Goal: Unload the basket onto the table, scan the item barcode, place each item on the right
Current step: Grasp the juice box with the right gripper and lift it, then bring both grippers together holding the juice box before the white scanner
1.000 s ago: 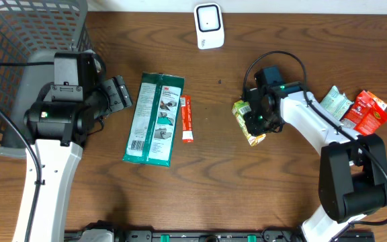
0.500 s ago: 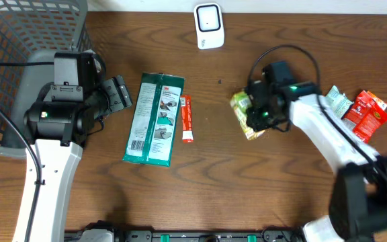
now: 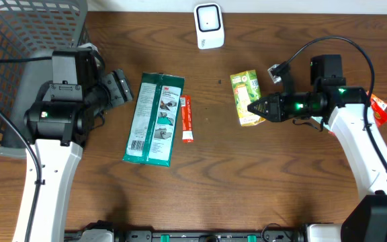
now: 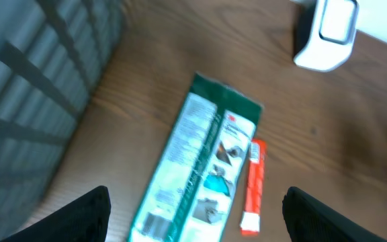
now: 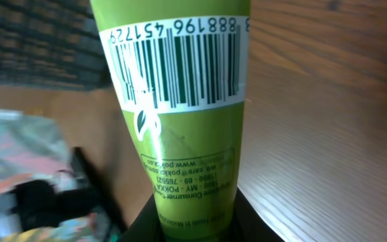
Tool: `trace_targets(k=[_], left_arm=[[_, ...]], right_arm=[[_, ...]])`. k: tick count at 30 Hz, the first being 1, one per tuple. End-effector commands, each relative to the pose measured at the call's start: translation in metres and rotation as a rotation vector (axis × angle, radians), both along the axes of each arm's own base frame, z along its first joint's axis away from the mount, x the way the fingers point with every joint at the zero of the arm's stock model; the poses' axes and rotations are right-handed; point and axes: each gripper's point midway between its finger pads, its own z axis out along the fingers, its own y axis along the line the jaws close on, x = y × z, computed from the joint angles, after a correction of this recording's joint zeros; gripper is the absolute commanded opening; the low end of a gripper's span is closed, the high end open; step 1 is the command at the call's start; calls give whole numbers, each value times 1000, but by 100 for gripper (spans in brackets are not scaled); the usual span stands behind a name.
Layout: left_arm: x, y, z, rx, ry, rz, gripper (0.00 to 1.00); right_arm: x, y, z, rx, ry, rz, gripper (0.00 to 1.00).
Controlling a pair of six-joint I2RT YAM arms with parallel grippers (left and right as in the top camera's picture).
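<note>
Green drink carton (image 3: 244,94) sits clamped at one end in the right fingers (image 3: 261,107), its barcode (image 5: 180,64) facing the wrist camera, over the worktop (image 3: 247,175) near the white scanner (image 3: 208,25). Left fingers (image 4: 79,215) stand wide by the green pack (image 3: 154,119).

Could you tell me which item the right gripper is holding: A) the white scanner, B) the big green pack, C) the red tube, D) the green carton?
D: the right gripper is shut on the green carton, its barcode filling the right wrist view.

Bare tabletop (image 3: 213,154) between red tube (image 3: 187,118) and green carton (image 3: 246,99) (white scanner (image 3: 209,26) just beyond)
</note>
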Motion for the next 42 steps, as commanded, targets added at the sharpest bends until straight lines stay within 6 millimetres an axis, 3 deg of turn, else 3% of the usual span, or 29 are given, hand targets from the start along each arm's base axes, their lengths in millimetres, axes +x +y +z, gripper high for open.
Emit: trace_targets(k=[1, 6, 8, 11, 15, 21, 26, 35, 42], left_arm=[[-3, -35, 11, -148, -18, -149, 83], [-22, -121, 47, -421, -125, -645, 87], [-34, -151, 59, -523, -157, -819, 87], [-37, -170, 67, -574, -188, -915, 87], [-43, -192, 88, -633, -283, -1061, 86], [-51, -210, 102, -631, -365, -1162, 86], [-54, -221, 110, -618, -417, -1209, 80], [-42, -219, 107, -565, -438, -1159, 80], [-20, -212, 101, -471, -459, -1053, 80]], right_arm=[[-6, 15, 48, 229, -95, 102, 6], [-13, 25, 75, 380, -139, 173, 5], [-19, 29, 97, 498, -181, 236, 5], [-25, 31, 117, 597, -241, 305, 6], [-22, 35, 120, 597, -241, 316, 5], [-21, 47, 128, 601, -249, 361, 3], [-21, 63, 141, 606, -269, 418, 2], [-22, 74, 152, 613, -255, 446, 1], [-22, 74, 152, 613, -253, 445, 1]])
